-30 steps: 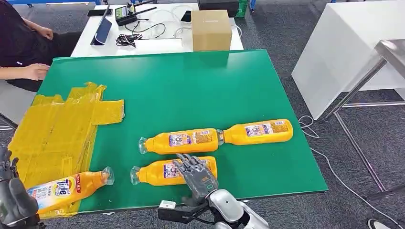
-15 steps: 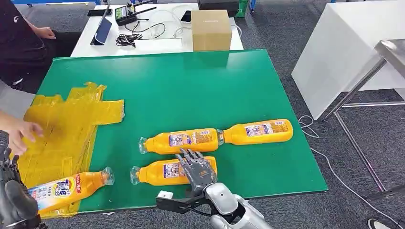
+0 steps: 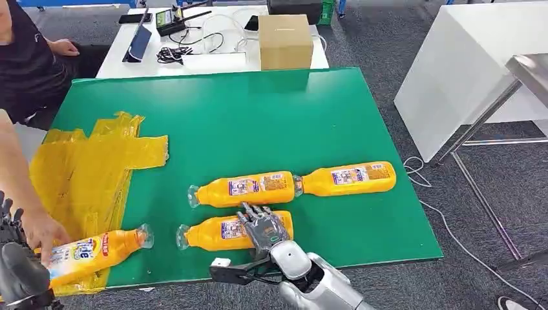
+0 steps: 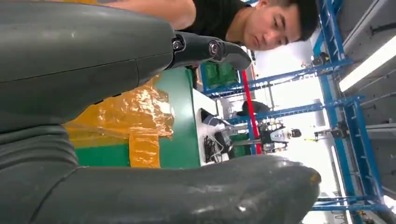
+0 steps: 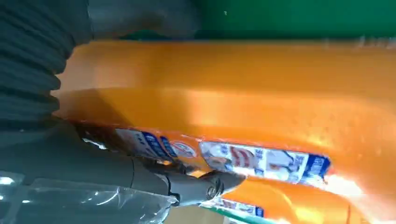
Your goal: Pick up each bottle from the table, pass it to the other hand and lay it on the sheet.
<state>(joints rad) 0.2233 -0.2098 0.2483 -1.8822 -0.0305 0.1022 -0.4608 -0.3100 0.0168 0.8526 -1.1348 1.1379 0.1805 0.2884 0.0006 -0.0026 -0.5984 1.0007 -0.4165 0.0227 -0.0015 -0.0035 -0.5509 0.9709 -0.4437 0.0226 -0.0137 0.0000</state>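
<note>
My right hand [image 3: 263, 229] has crept forward over the last second and now sits on top of the nearest bottle [image 3: 223, 234], fingers draped over its label end; a second ago they were already reaching across it, only higher up. In the right wrist view the orange body fills the frame with a dark finger [image 5: 196, 185] lying along the label, so I read this as contact, but I cannot tell whether the fingers have actually closed around it or just rest on it. The bottle lies flat on the green table [image 3: 258, 116], cap pointing toward the yellow sheet [image 3: 84, 174], in the same spot as before, so nothing is lifted yet.

The bigger change is on the other side. A person's hand [image 3: 42, 229] has come in across the sheet and now rests on the bottle already laid there [image 3: 90, 253], where a second ago that arm was back by the table's far edge. My left hand [image 3: 19, 271] hangs high at the sheet's near corner, just beside that bottle, thumb and fingers apart and holding nothing, as the left wrist view shows.

Two more bottles [image 3: 242, 189] [image 3: 349, 177] lie end to end further back, untouched. My judgement: the grasp on the second bottle is forming, and I should watch the person's hand before handing anything over to the left
</note>
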